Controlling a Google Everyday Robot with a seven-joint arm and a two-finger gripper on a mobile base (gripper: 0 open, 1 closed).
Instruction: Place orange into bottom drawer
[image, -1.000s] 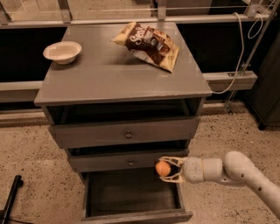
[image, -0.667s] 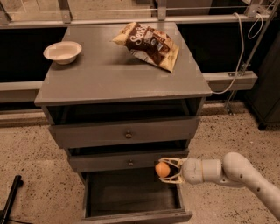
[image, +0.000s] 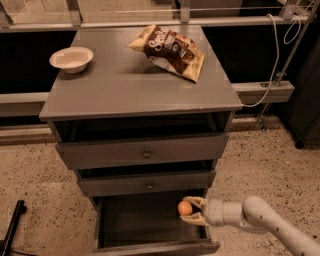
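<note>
The grey cabinet's bottom drawer (image: 145, 225) is pulled open, showing its dark grey inside. My gripper (image: 190, 210) reaches in from the lower right on a white arm. It is shut on the small orange (image: 184, 208) and holds it over the right side of the open drawer, just below the middle drawer's front.
A white bowl (image: 71, 59) sits at the cabinet top's back left. A chip bag (image: 170, 49) lies at the back right. The two upper drawers (image: 145, 153) stand slightly open. A black leg (image: 11, 227) stands on the speckled floor at lower left.
The view has not shifted. The gripper still holds the orange at a lower spot over the open drawer.
</note>
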